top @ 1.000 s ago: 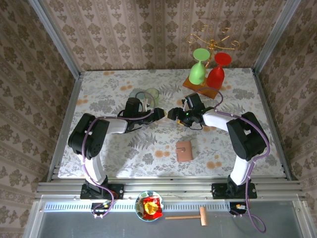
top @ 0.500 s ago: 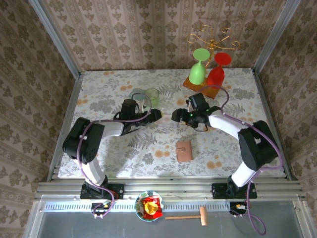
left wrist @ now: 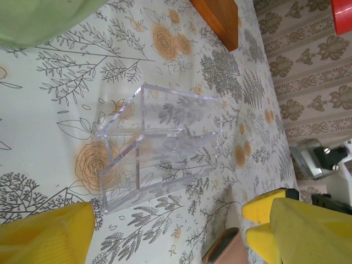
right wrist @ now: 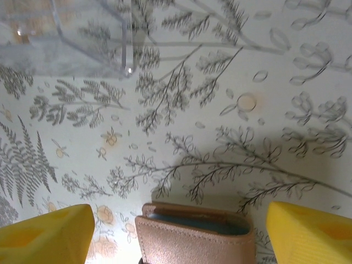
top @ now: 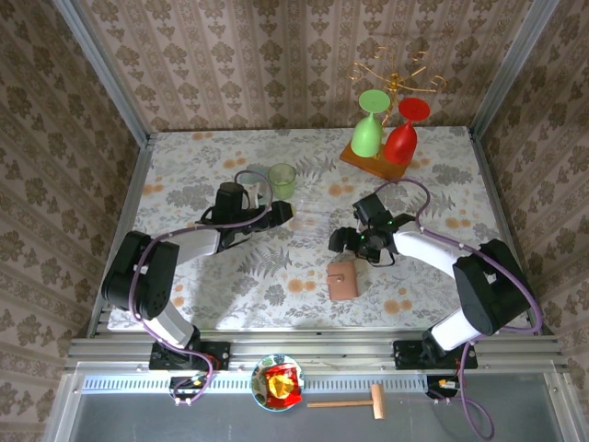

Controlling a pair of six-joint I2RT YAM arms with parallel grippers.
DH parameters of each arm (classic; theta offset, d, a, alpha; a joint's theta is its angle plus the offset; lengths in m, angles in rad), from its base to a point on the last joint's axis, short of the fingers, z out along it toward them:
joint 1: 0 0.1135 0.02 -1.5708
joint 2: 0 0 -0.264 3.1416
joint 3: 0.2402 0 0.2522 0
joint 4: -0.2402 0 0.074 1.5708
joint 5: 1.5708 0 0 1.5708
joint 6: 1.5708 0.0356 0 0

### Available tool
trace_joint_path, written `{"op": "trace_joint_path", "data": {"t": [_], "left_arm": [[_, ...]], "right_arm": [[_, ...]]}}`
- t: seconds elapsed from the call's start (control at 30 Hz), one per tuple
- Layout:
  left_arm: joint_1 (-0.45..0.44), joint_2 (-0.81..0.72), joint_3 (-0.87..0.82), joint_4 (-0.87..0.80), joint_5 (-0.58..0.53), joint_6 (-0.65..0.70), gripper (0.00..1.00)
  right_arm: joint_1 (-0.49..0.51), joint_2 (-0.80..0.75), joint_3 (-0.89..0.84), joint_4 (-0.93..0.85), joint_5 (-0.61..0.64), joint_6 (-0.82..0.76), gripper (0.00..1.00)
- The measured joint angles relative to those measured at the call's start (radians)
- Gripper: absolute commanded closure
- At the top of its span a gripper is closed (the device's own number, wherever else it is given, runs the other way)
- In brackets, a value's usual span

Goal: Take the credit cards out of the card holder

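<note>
Top external view: a floral tabletop (top: 184, 175) carries most things, with patterned walls on three sides. From the near edge the left arm (top: 175, 249) reaches inward toward the middle, and the right arm (top: 442, 253) bends in from the other side. At the far right a wooden board (top: 375, 164) bears a green goblet (top: 367, 131) and a red goblet (top: 402, 138). Near the centre stands a clear box (left wrist: 159, 148), open on top and split by a divider; the left wrist view shows nothing inside it. Just beyond the left arm's end sits a green cup (top: 282, 178). The left fingers (top: 283, 212) are spread wide and hold nothing, hovering beside the box on its left. The right fingers (top: 344, 242) are also spread wide, low over the tabletop just past the far edge of the holder (top: 344, 280). The holder lies flat and folded shut on the tabletop, near of centre and well apart from the box. From the right wrist view its tan outside faces up, a strip of grey-blue lining shows along its far edge, and it sits between the two yellow fingers with a gap of bare tabletop on each side, so neither touches it. On the ledge in front of the arms are a bowl (top: 259, 391) holding a red-and-yellow packet (top: 281, 382), and a small mallet (top: 354, 402).
</note>
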Motion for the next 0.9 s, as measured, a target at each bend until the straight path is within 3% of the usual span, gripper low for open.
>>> {"op": "trace_joint_path", "data": {"t": [0.9], "left_arm": [[0.073,-0.135,-0.128,-0.045,-0.017,0.019,0.16]], "right_arm": [[0.283,0.129,0.089,0.011,0.014,0.076,0.20]]}}
